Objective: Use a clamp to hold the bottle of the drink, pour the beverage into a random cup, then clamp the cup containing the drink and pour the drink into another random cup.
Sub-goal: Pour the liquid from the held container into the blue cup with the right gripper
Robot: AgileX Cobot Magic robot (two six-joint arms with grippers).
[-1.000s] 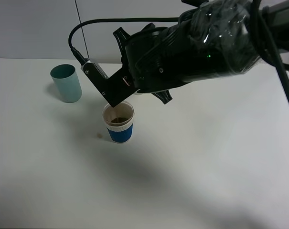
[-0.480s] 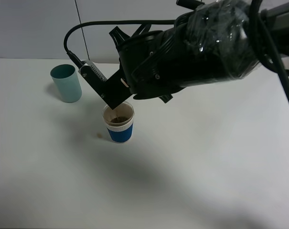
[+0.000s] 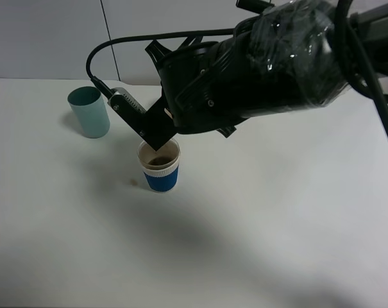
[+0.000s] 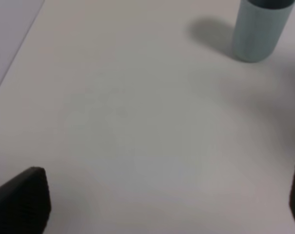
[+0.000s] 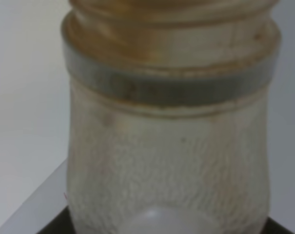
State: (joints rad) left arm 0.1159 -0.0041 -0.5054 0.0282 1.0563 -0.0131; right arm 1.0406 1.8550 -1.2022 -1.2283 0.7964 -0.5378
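The white bench point(image 3: 277, 250) carries everything. Above it, the plastic-wrapped right arm point(image 3: 270, 64) has rolled a little and drifted slightly over the past second. Its right clamp point(image 3: 154, 131) has stayed tipped just over the far rim of the blue-sleeved cup point(image 3: 161, 174). Its jaws are pinching the drink bottle point(image 5: 169, 146), neck pointing away from them. The left clamp point(image 4: 157, 204) sits outside the high view with its jaws spread wide and empty. How far it is from the cup I cannot tell. The teal tumbler point(image 3: 90, 114) stands upright, well apart from the cup. Inside the cup, the brown beverage point(image 3: 159, 160) looks no deeper than before. The first pour therefore seems finished or nearly so, and the cup-to-tumbler pour remains. A small brown spot point(image 3: 133, 183) lies just beside the cup.
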